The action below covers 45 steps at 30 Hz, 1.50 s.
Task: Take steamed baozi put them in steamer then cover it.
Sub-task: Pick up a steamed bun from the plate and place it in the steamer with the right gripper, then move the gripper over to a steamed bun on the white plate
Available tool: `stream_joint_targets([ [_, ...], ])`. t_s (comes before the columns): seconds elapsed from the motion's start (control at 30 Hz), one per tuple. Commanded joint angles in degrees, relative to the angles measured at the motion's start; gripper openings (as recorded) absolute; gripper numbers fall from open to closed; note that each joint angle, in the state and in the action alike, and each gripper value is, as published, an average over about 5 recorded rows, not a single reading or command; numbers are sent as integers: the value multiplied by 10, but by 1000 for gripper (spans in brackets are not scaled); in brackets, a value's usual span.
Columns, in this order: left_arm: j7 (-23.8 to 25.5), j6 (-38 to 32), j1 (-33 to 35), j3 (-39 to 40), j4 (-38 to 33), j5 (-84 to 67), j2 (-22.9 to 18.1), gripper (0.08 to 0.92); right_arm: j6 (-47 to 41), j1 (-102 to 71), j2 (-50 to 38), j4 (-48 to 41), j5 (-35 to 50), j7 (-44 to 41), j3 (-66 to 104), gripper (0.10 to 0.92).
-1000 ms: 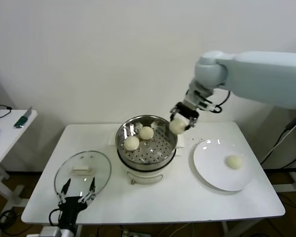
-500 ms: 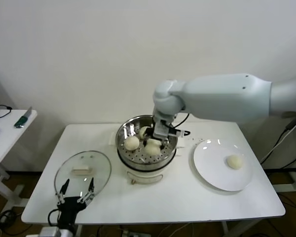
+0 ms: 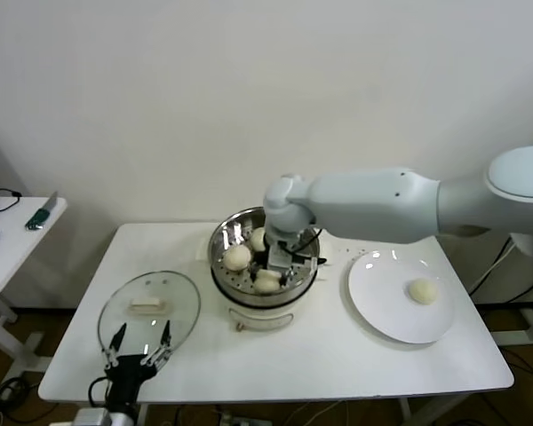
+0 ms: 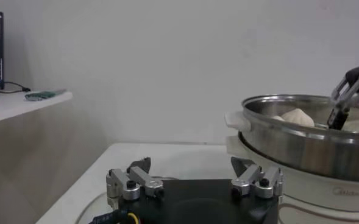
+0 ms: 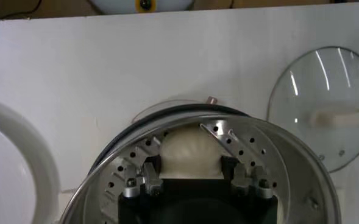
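Note:
The steamer (image 3: 249,297), a shiny steel pot on a cream-white base, stands mid-table. My right gripper (image 3: 269,277) reaches down into it, shut on a steamed baozi (image 3: 268,283) held just over the perforated tray (image 5: 252,152). In the right wrist view that baozi (image 5: 190,152) sits squeezed between both pads. Two more baozi (image 3: 238,257) (image 3: 258,238) lie on the tray. Another baozi (image 3: 421,290) rests on the white plate (image 3: 382,311) to the right. My left gripper (image 3: 140,342) is parked open at the table's front left, beside the glass lid (image 3: 149,306).
The lid (image 5: 331,103) lies flat on the table left of the steamer (image 4: 301,146). A small side table (image 3: 18,240) with tools stands at the far left. The right forearm stretches over the steamer's right side.
My right gripper carried the baozi from above the steamer's right rim into the pot and lowered it toward the tray. The left arm has not moved.

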Motion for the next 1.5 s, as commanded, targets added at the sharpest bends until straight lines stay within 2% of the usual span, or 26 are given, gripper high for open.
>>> stream_joint_targets([
  [0.03, 0, 0, 0, 0, -1, 1, 0, 823, 7, -30, 14, -22, -24, 6, 5, 649],
  [0.2, 0, -1, 2, 1, -3, 1, 0, 823, 12, -26, 17, -29, -18, 8, 5, 688],
  [0.37, 0, -1, 4, 4, -6, 5, -1, 823, 19, -16, 19, -32, 8, 16, 4, 788],
  [0.5, 0, -1, 5, 7, -9, 8, -2, 823, 32, 15, 11, -29, 40, -1, 4, 821],
  [0.8, 0, -1, 9, 11, -13, 12, -1, 823, 15, 135, -79, -68, 206, -77, -35, 823],
  [1.03, 0, -2, 8, 12, -12, 11, 3, 823, -96, 191, -191, -104, 341, -106, -120, 823],
  [1.27, 1, -4, 3, 13, -8, 9, 4, 823, -172, 153, -299, -108, 345, -105, -153, 823],
  [1.5, 3, -6, -6, 9, -1, 9, 1, 823, -178, 43, -358, -155, 251, -89, -111, 823],
])
